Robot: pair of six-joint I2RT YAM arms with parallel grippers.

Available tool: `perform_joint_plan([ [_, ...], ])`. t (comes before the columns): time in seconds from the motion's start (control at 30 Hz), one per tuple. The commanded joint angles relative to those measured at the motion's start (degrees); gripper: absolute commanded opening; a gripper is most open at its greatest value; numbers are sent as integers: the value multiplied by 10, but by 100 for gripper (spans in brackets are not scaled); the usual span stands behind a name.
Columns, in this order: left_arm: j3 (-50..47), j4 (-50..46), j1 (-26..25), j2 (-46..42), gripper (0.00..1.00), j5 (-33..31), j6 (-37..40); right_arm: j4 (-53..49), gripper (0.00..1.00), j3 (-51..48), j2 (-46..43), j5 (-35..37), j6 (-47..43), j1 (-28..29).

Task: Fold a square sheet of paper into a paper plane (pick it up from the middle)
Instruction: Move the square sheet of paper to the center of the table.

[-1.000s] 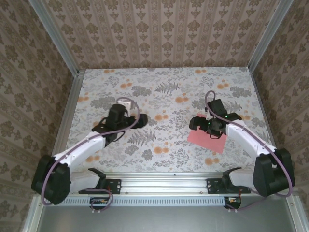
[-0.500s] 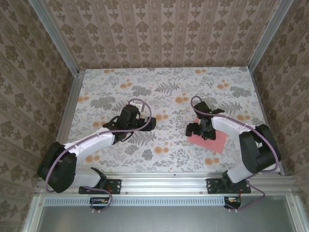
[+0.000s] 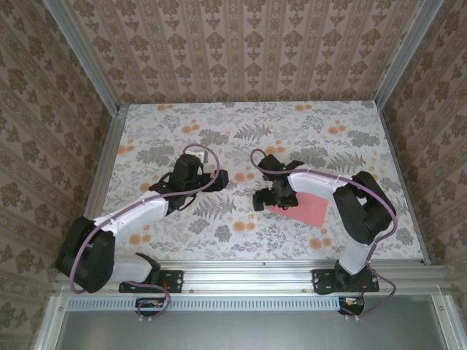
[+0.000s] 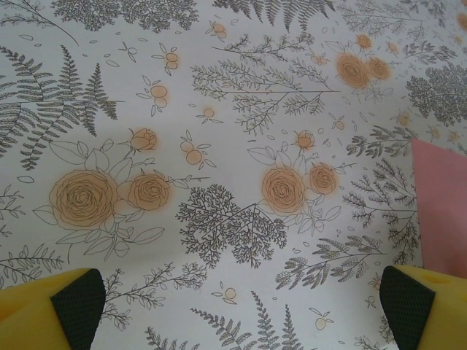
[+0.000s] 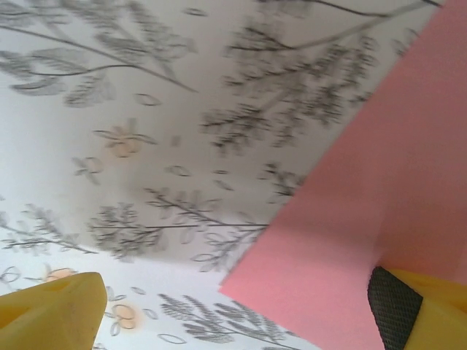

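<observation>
The square sheet of paper (image 3: 310, 209) is salmon pink and lies flat on the flower-print table right of centre. The paper plane is out of view. My right gripper (image 3: 271, 195) hangs open over the sheet's left corner. In the right wrist view that corner of the sheet (image 5: 365, 204) points between my yellow fingers, with the right gripper (image 5: 233, 313) holding nothing and its right pad (image 5: 394, 310) over the pink. My left gripper (image 3: 214, 179) stands open left of the sheet. In the left wrist view the left gripper (image 4: 241, 313) is over bare table, with the sheet (image 4: 441, 211) at the right edge.
The table (image 3: 241, 124) carries grey fern and orange flower prints. Patterned walls with metal posts (image 3: 109, 138) close it in on three sides. An aluminium rail (image 3: 241, 273) with both arm bases runs along the near edge.
My right gripper has swept left across the sheet to its left corner, and the sheet now lies slightly further left. My left gripper has barely moved.
</observation>
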Motion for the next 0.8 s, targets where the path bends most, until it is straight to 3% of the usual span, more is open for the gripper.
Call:
perform_joint_plan([
  [0.0, -3, -6, 3, -12, 100, 7, -7, -34, 95, 16, -22, 47, -14, -2],
  [0.17, 5, -6, 4, -4, 100, 15, 1, -35, 96, 28, -42, 87, 5, -57],
  [0.33, 13, -6, 4, 1, 100, 23, 2, -24, 95, 59, 16, 57, 11, -105],
  [0.77, 9, -15, 6, -6, 100, -1, 3, -6, 93, 78, 85, -60, -87, -45],
])
